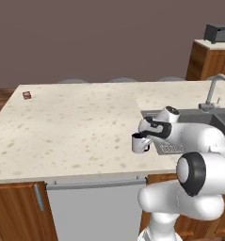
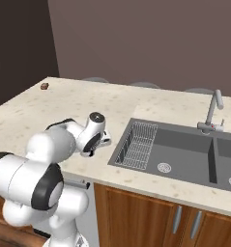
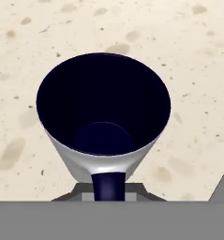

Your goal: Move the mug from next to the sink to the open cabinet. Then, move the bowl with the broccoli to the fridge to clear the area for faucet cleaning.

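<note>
You see the mug (image 1: 140,142) upright on the counter (image 1: 71,127) just left of the sink (image 2: 184,149), mouth up. The gripper (image 1: 149,138) is clamped on its handle side. Hand view and left base view show its dark interior (image 3: 104,110); right base view shows the faucet (image 2: 212,113). No legible writing.

Gripper fingertips: the small mug (image 3: 104,122), dark inside and pale grey outside, has its handle between them in the hand view.
Mug in right base view: the white arm is covering it.
Dark grey two-basin sink (image 2: 184,149): the right edge is cutting off its right basin.
Small brown object (image 1: 27,95), far left: too small to identify.
</note>
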